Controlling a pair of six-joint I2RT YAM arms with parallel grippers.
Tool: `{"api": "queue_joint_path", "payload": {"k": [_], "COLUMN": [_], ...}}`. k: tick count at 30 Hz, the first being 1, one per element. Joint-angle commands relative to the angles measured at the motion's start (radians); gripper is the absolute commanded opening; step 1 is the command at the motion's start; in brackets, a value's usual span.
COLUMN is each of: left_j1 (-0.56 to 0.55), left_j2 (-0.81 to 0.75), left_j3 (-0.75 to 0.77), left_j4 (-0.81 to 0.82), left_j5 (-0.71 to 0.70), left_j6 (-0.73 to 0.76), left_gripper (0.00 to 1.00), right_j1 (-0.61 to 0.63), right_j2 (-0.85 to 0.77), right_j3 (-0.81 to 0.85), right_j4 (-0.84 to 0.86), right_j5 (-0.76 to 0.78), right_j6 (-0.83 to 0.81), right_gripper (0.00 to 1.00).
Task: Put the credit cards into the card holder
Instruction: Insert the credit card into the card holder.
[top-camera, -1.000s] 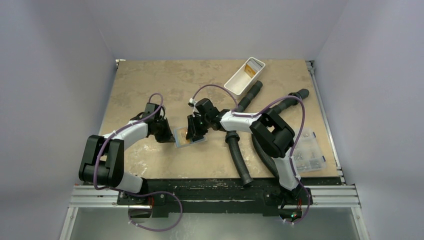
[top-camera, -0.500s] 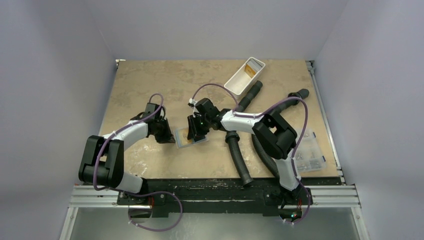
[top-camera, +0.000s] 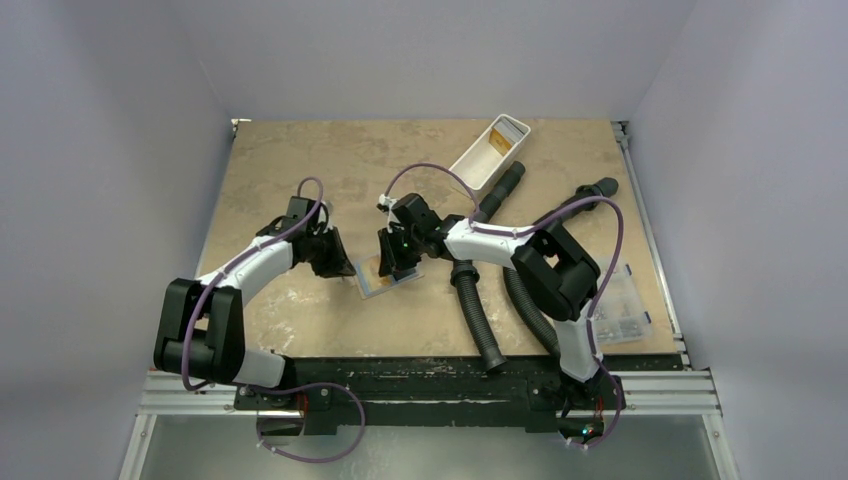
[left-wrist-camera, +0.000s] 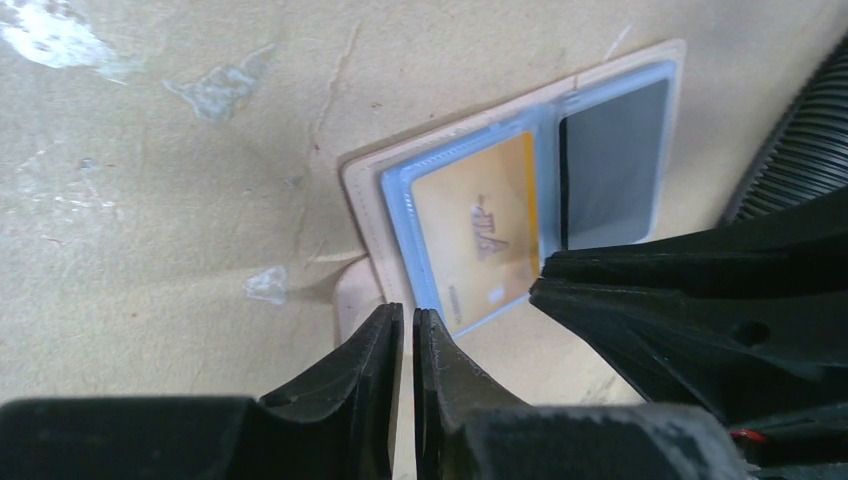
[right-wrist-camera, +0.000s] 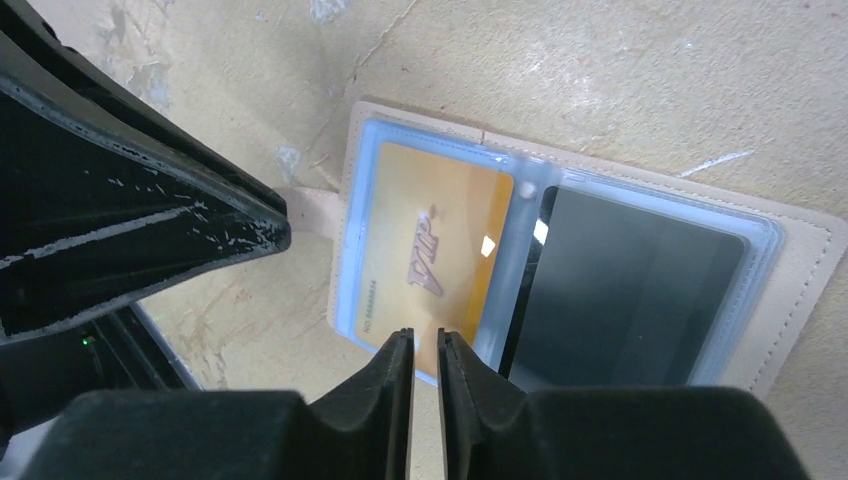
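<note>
Card holder (top-camera: 384, 276) lies open mid-table, now turned slightly; left gripper just left of it. Orange card (right-wrist-camera: 425, 250), black card (right-wrist-camera: 625, 300) pocketed. Left gripper (left-wrist-camera: 407, 335), right gripper (right-wrist-camera: 425, 352): jaws nearly together, empty. Likely near done.

White-black arms (top-camera: 262, 262), purple cables (top-camera: 420, 172)

Walls (top-camera: 420, 50): plain pale lavender-grey panels on the left, back and right, closing in the work area.
Desk (top-camera: 290, 160): tan, mottled top with pale scuffs and fine cracks; it fills the space between the walls.
Near edge: a black bar (top-camera: 420, 375) and aluminium rail (top-camera: 660, 390) run along the desk's front.
Below the rail: a dull grey surface (top-camera: 450, 450), possibly the floor.
Light: soft, even, with faint shadows.
</note>
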Motion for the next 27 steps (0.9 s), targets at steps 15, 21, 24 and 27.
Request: {"api": "queue_joint_path", "payload": {"k": [15,21,24,27], "left_j1": [-0.002,-0.002,-0.002,-0.002], "left_j2": [0.027,0.057,0.054,0.048], "left_j3": [-0.074,-0.096,-0.1,-0.101], "left_j4": [0.22,0.245,0.244,0.24], "left_j5": [0.188,0.18,0.162,0.147], "left_j6": [-0.126,-0.131,-0.133,-0.135], "left_gripper": [0.32,0.37,0.4,0.42], "right_j1": [-0.003,-0.011,-0.013,-0.013], "right_j2": [0.046,0.046,0.047,0.052], "right_j3": [-0.012,-0.036,-0.035,-0.03], "right_j4": [0.003,0.035,0.035,0.032], "right_j5": [0.097,0.064,0.064,0.063], "right_j6": [0.008,0.023,0.023,0.022], "right_gripper": [0.04,0.0,0.0,0.0]}}
